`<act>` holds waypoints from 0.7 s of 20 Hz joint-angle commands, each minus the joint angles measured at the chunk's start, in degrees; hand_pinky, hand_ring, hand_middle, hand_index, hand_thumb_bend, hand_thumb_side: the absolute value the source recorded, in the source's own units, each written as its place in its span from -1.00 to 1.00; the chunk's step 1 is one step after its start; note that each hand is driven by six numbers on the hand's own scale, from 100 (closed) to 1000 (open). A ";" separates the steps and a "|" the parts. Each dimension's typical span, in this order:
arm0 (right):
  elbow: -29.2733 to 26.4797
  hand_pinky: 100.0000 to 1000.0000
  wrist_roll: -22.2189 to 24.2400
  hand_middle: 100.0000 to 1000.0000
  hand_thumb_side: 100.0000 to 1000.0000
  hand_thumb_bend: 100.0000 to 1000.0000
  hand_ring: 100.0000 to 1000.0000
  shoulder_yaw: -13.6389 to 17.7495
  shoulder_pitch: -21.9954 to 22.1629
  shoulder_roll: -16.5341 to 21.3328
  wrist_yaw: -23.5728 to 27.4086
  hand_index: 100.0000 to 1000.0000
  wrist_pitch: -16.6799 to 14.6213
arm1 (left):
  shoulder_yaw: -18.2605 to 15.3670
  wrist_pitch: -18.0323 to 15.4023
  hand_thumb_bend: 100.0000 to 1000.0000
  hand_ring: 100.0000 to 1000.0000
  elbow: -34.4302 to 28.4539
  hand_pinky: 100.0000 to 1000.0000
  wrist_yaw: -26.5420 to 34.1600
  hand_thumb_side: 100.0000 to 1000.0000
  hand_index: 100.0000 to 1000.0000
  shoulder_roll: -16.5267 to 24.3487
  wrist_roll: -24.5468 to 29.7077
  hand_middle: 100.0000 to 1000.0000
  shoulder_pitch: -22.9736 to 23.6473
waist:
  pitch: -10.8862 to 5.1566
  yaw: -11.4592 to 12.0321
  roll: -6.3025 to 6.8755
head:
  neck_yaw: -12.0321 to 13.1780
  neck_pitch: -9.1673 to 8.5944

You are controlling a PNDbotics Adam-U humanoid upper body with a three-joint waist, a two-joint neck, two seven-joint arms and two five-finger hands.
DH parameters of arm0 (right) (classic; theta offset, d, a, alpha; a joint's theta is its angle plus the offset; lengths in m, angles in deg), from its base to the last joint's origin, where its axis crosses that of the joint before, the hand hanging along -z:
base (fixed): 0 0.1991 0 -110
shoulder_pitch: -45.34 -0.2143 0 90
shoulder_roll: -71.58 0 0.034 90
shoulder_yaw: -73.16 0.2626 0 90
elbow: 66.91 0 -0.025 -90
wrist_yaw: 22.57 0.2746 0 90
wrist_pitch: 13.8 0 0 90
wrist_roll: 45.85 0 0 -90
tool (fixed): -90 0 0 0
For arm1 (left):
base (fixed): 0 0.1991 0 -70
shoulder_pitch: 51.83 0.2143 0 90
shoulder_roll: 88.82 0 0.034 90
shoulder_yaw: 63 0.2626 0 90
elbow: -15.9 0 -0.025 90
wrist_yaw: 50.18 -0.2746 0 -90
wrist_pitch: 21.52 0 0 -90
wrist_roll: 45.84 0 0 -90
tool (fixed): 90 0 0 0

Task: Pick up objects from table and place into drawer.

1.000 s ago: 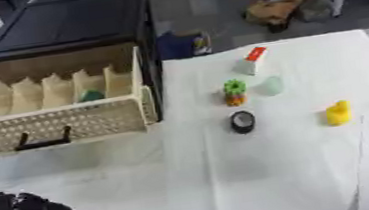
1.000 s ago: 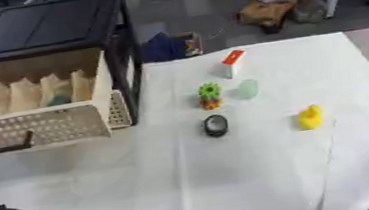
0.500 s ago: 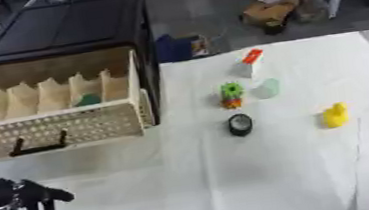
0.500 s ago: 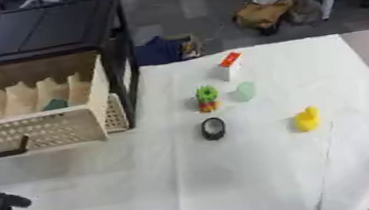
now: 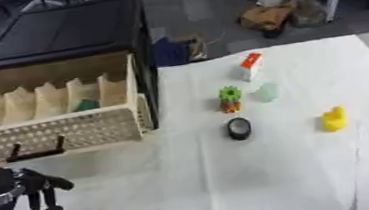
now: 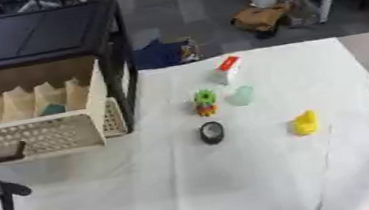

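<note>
Left eye view | your left hand (image 5: 32, 196) moves unclenched, holding nothing, lower left | drawer (image 5: 59, 130) open, one green item (image 5: 87, 104) inside | five objects left on table (image 5: 259, 178): yellow duck (image 5: 335, 118), black ring (image 5: 239, 128), others.

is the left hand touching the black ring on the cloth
Apart. The left eye view shows the left hand low at the left edge, with bare white cloth between it and the black ring.
</note>
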 commanded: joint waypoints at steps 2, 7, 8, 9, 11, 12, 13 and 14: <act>-0.96 0.32 0.05 0.20 1.00 -0.65 0.16 0.78 -1.02 0.78 -0.10 0.77 0.49 | -1.55 1.84 -1.00 0.27 -0.69 -0.22 -1.73 1.00 0.88 0.92 -0.45 0.27 -1.09 | -0.58 -0.26 -0.03 | 0.30 -0.91; -0.96 0.33 -0.12 0.20 1.00 -0.66 0.16 0.95 -1.17 0.66 -0.09 0.77 0.54 | -2.43 4.35 -1.00 0.28 0.04 -0.20 -1.78 1.00 0.88 -0.21 -1.53 0.28 -1.91 | -0.34 -0.54 -0.14 | 0.42 -1.15; -0.96 0.33 -0.23 0.20 1.00 -0.66 0.16 0.97 -1.20 0.63 -0.06 0.77 0.58 | -2.41 4.65 -1.00 0.28 0.58 -0.20 -1.86 1.00 0.88 -0.40 -1.74 0.28 -2.14 | -0.31 -0.57 -0.15 | 0.48 -1.15; -0.96 0.33 -0.28 0.20 1.00 -0.60 0.16 0.96 -1.23 0.62 -0.05 0.77 0.59 | -2.33 4.86 -1.00 0.28 1.18 -0.20 -1.89 1.00 0.88 -0.61 -1.95 0.27 -2.34 | -0.28 -0.60 -0.16 | 0.56 -1.18; -0.96 0.33 -0.27 0.20 1.00 -0.57 0.16 0.94 -1.28 0.58 -0.07 0.77 0.57 | -2.31 5.10 -1.00 0.27 2.25 -0.20 -1.65 1.00 0.87 -1.16 -2.47 0.27 -2.79 | -0.20 -0.67 -0.21 | 0.63 -1.29; -0.96 0.33 -0.23 0.20 1.00 -0.56 0.15 0.94 -1.30 0.57 -0.09 0.77 0.53 | -2.34 5.19 -1.00 0.26 2.69 -0.20 -1.30 1.00 0.87 -1.53 -2.76 0.27 -3.10 | -0.16 -0.71 -0.25 | 0.64 -1.30; -0.96 0.33 -0.20 0.20 1.00 -0.56 0.15 0.95 -1.31 0.56 -0.11 0.77 0.51 | -2.33 5.16 -1.00 0.26 3.02 -0.20 -0.98 1.00 0.87 -1.77 -3.02 0.26 -3.44 | -0.13 -0.73 -0.27 | 0.65 -1.32; -0.96 0.33 -0.17 0.20 1.00 -0.55 0.15 0.95 -1.33 0.56 -0.12 0.77 0.50 | -2.34 5.19 -1.00 0.25 3.38 -0.21 -0.86 1.00 0.86 -1.95 -3.25 0.21 -3.82 | -0.10 -0.77 -0.30 | 0.65 -1.33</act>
